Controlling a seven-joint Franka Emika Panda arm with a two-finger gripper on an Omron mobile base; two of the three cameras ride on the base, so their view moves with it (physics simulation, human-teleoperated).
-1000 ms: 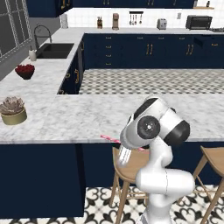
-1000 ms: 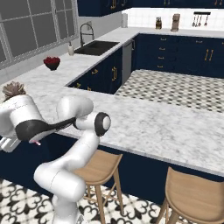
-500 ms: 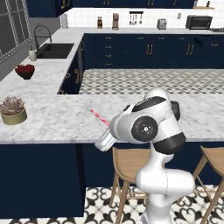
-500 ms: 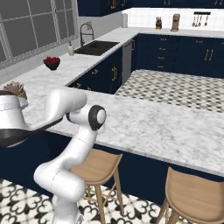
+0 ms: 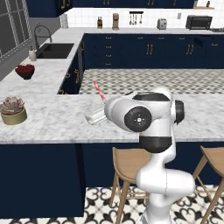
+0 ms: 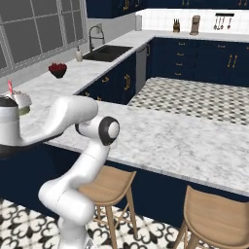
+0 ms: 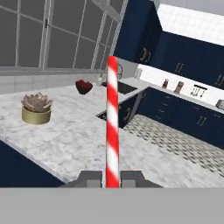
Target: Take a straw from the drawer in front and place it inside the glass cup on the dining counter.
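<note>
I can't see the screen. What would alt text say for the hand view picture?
A red-and-white striped straw stands upright between the two fingertips of the gripper, above a white marbled dining counter. On the counter to the left sits a succulent in a gold pot, with a dark bowl of red fruit beyond it and navy cabinets behind.

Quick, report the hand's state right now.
Hand: closed on the straw, which stands up between its fingers.
</note>
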